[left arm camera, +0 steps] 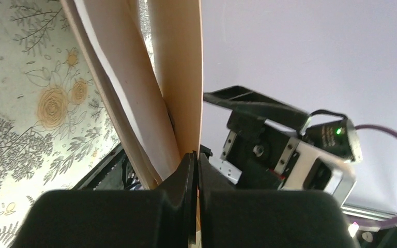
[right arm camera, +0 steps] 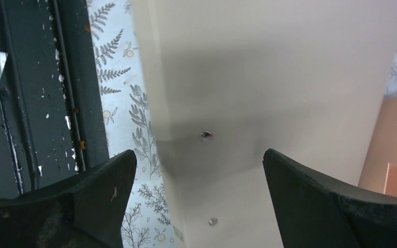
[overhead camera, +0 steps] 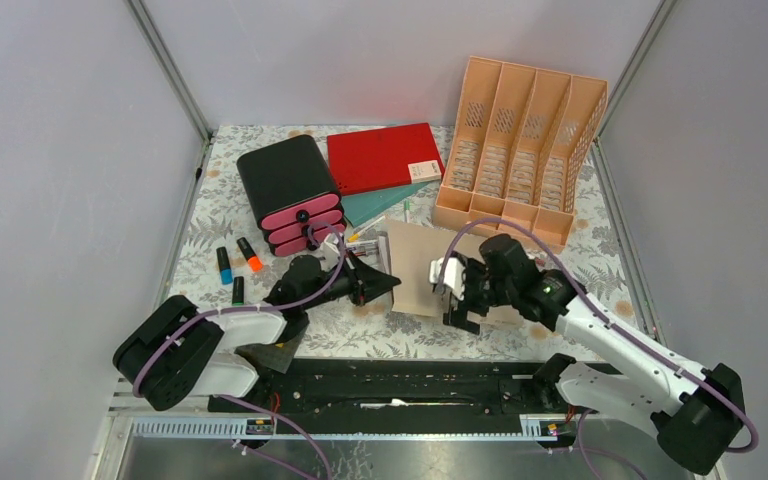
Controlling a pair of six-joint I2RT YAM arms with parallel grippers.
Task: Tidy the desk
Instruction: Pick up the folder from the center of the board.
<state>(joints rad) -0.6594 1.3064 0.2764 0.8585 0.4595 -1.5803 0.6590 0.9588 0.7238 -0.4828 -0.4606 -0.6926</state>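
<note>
The desk (overhead camera: 600,262) is covered by a pale cloth with grey ferns and orange flowers. A tan folder (overhead camera: 420,262) lies near its front middle, with its left edge lifted. My left gripper (overhead camera: 388,283) is shut on that edge. In the left wrist view the black jaws (left arm camera: 197,161) pinch one tan cover (left arm camera: 182,77) while the other leaf hangs apart to the left. My right gripper (overhead camera: 454,292) hovers open over the folder's right part. In the right wrist view its fingers (right arm camera: 108,191) stand wide above the beige folder face (right arm camera: 269,77), which has two small rivets.
A black drawer box with pink fronts (overhead camera: 290,192) stands at back left. A red folder (overhead camera: 385,157) lies over a teal one (overhead camera: 385,207). A peach file rack (overhead camera: 520,150) stands at back right. Blue (overhead camera: 224,265), orange (overhead camera: 250,254) and dark green (overhead camera: 238,290) highlighters lie at left.
</note>
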